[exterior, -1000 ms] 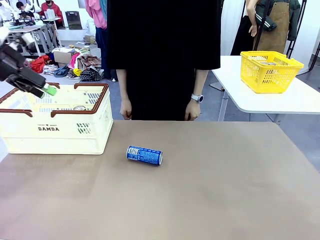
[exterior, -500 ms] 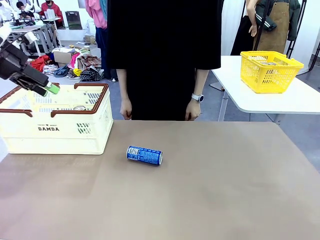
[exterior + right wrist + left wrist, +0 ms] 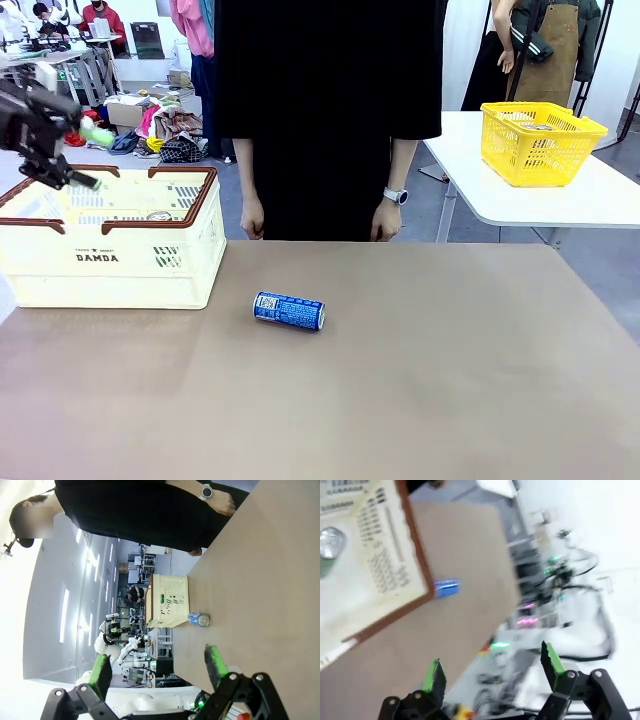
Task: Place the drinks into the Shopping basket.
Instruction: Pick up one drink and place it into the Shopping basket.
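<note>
We see the left gripper [image 3: 90,158] hanging in the air above the rear left part of the Shopping basket [image 3: 110,262], its green-padded jaws spread wide with nothing between them. The cream-white crate with its brown rim and "DAMDA" print sits at the left side of the brown table [image 3: 420,380]. Inside it we make out the silver end of the green can [image 3: 160,216], facing up near the far wall. From the left wrist view we look past that gripper's open fingers [image 3: 434,676] onto the crate's rim [image 3: 415,545], with the green can [image 3: 327,550] at the picture's edge and the table outside it. The blue can [image 3: 289,310] lies on its side on the table, apart from the crate's right front corner and near the table's middle; we find it again in the left wrist view [image 3: 446,587], just outside the crate's corner. The right gripper [image 3: 159,667] also has its jaws spread and empty, and its camera looks along the table toward the blue can [image 3: 198,619] and the crate [image 3: 167,600] behind it. A person in black stands at the far edge, hands [image 3: 252,218] hanging at the sides, a watch [image 3: 395,196] on one wrist. A yellow mesh basket [image 3: 540,142] sits on a white table [image 3: 560,205] behind.
</note>
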Robot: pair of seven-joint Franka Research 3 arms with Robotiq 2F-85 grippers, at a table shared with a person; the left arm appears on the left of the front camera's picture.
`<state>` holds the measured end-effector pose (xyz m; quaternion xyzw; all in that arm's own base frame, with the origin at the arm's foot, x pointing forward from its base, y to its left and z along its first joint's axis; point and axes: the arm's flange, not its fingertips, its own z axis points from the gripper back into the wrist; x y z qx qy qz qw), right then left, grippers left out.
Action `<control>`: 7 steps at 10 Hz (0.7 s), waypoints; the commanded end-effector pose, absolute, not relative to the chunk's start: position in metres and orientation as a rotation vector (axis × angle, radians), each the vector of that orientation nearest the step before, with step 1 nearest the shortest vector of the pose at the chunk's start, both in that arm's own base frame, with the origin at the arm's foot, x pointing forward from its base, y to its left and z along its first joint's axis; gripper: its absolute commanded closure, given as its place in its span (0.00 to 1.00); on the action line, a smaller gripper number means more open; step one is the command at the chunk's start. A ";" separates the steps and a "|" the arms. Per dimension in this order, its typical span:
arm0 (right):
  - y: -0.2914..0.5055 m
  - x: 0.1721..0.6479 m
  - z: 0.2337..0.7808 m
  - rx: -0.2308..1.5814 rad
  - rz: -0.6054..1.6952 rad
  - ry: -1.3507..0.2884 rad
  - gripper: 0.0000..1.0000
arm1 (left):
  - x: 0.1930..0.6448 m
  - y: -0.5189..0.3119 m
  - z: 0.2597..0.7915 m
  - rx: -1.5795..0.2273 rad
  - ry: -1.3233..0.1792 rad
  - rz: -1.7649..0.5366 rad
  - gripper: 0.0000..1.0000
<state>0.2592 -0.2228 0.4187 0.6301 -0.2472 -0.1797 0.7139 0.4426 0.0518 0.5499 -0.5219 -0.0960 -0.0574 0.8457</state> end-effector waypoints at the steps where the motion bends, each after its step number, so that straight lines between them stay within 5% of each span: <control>1: -0.223 0.259 0.421 1.401 -0.393 -0.552 0.00 | 0.433 0.069 0.555 -1.488 -0.319 0.102 0.00; 4: -0.223 0.259 0.421 1.401 -0.393 -0.552 0.00 | 0.431 0.083 0.532 -1.546 -0.328 0.009 0.00; 5: -0.223 0.259 0.421 1.401 -0.393 -0.552 0.00 | 0.436 0.086 0.524 -1.422 -0.285 -0.065 0.00; 7: -0.223 0.259 0.421 1.401 -0.393 -0.552 0.00 | 0.431 0.090 0.544 -1.544 -0.328 0.092 0.00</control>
